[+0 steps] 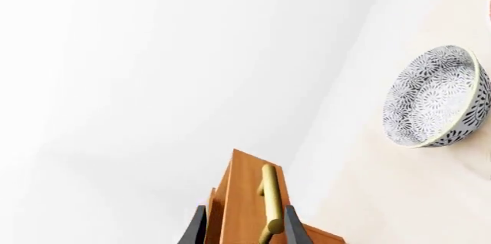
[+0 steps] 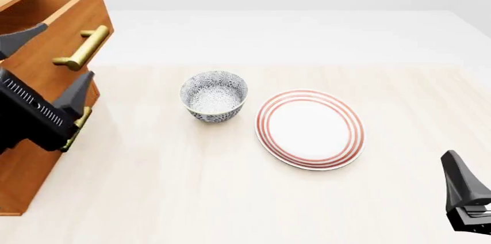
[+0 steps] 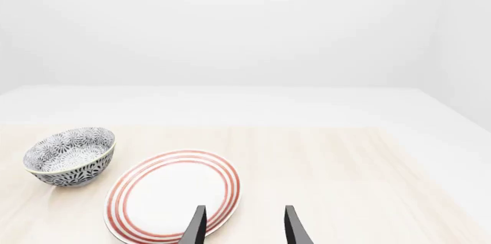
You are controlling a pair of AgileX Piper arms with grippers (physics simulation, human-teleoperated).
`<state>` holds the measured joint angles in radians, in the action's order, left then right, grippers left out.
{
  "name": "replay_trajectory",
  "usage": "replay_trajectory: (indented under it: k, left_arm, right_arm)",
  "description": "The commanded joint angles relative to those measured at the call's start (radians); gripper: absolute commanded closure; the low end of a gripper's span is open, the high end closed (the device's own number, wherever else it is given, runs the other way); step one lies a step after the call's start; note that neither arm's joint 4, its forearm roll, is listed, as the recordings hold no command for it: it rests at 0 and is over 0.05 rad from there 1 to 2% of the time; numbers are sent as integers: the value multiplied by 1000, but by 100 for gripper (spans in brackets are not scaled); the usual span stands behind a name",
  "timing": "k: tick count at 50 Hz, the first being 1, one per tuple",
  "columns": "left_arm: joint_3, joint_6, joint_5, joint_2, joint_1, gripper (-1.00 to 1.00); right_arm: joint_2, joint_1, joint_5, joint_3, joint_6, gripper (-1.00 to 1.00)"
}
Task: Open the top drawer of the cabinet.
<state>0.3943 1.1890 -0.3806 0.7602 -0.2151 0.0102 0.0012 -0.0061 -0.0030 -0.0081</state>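
Note:
The cabinet (image 2: 23, 175) stands at the table's left edge. Its top drawer (image 2: 73, 22) sticks out from the body, with its inside showing from above. The drawer's brass bar handle (image 2: 80, 48) lies between the fingers of my left gripper (image 2: 65, 54), which is open and straddles it. In the left wrist view the drawer front (image 1: 241, 198) and handle (image 1: 268, 198) sit between the two dark fingers of the left gripper (image 1: 242, 224), with a gap on each side. My right gripper (image 2: 460, 180) is open and empty at the front right, as the right wrist view (image 3: 244, 221) shows.
A patterned bowl (image 2: 214, 95) sits mid-table, right of the cabinet. A white plate with red rings (image 2: 309, 128) lies beside it. Both show in the right wrist view: bowl (image 3: 71, 155), plate (image 3: 172, 195). The brass handle of a lower drawer (image 2: 77, 126) peeks out behind the left gripper.

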Motion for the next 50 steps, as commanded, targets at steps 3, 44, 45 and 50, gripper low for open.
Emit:
replay_trajectory:
  k: [3, 44, 45, 50]
  left_arm:
    - [28, -127, 56, -36, 32, -100]
    - [275, -553, 400, -119, 163, -100]
    - [290, -571, 424, -122, 176, -100]
    - [354, -643, 481, -56, 169, -100]
  right_arm:
    - [0, 0, 0, 0, 0, -100]
    - [0, 0, 0, 0, 0, -100]
    - [0, 0, 0, 0, 0, -100]
    - [0, 0, 0, 0, 0, -100]
